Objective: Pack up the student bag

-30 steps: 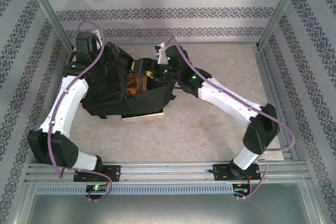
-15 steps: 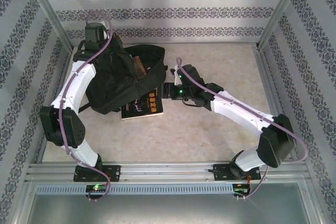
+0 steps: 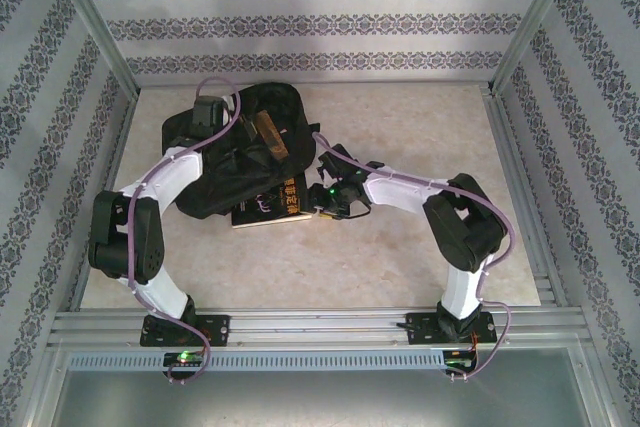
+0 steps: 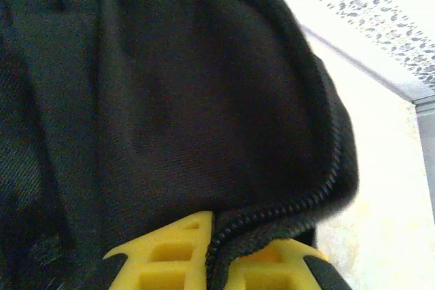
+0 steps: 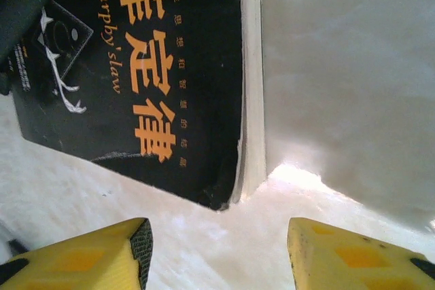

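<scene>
Left gripper point(image 4: 214, 263) clenched on zip rim of student bag point(image 4: 170, 100). Right gripper point(image 5: 217, 249) released, nothing between jaws. Corner of book point(image 5: 136, 66) just ahead of its fingertips, bag beyond. Step, probably: fetching the book. Next move likely calls for straddling the book's edge, closing, then lifting toward the bag.

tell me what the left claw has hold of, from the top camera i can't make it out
Observer: The left claw is shut on the zipped edge of the student bag, black fabric pinched between its jaws.
Operator: is the right claw on the book yet
Observer: No, the right claw is open, and the book has its near corner just ahead of the gap, untouched.
Operator: any title on it
Observer: Small Latin lettering beside the orange characters looks like "Murphy's law".
</scene>
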